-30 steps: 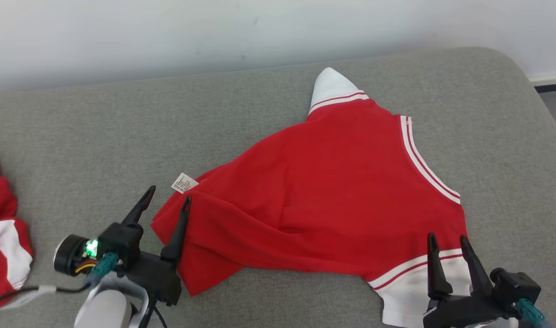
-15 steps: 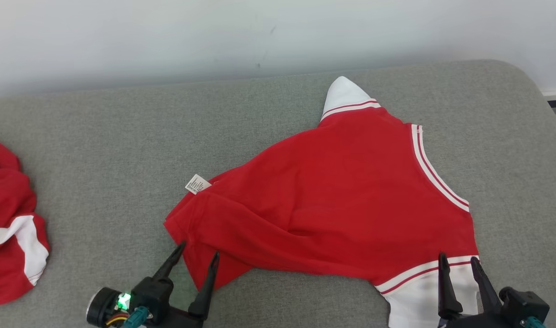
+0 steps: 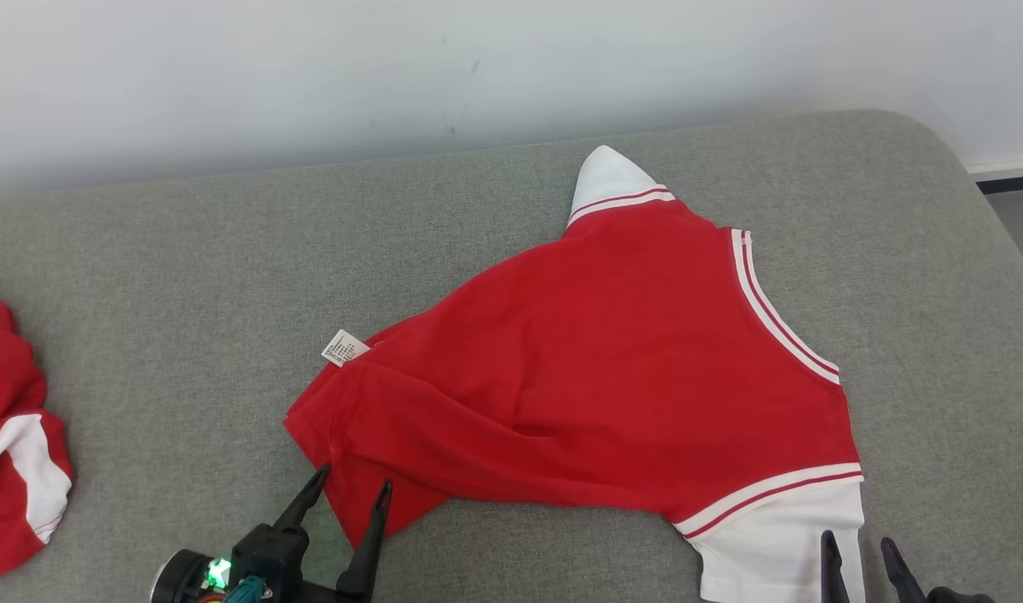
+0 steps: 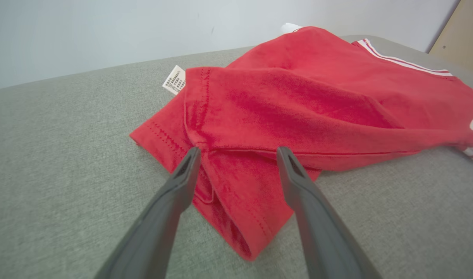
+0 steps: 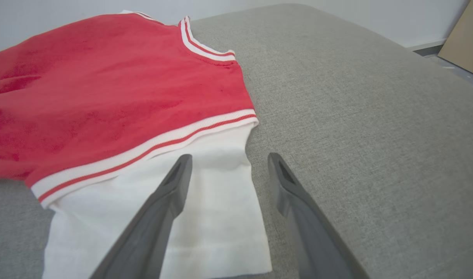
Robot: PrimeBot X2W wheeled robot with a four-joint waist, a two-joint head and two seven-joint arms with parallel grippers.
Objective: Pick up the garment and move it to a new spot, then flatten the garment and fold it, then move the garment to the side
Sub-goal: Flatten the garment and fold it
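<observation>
**A:** What are the hands doing?

**B:** The left gripper [image 4: 238, 150] has its fingers spread wide and nothing between them is pinched. The garment's [image 3: 612, 360] red hem corner [image 4: 236, 217] lies right under and between its tips, doubled over on itself. I cannot tell whether the tips brush the cloth.

**A:** And the other?

**B:** The right gripper [image 5: 229, 156] is just as wide and just as empty. One finger hangs over the white sleeve [image 5: 205, 217] and the other over the bare grey cushion [image 5: 356, 135], so the sleeve's edge runs between them.

**A:** How will the cloth behave?

**B:** I'd judge it a light, soft knit: limp, sure to sag between two holds, and likely to drag on the woven cushion rather than slide. It doesn't look fragile. The left should pinch the stitched hem corner through both layers. The right should take the sleeve by its outer edge near the cuff end.

**A:** Where is the rest of it?

**B:** It spreads away from both hands across the cushion. A label [image 3: 344, 347] sits just beyond the left tips. A second red garment [image 3: 8, 452] lies well off to the left gripper's outer side.
</observation>
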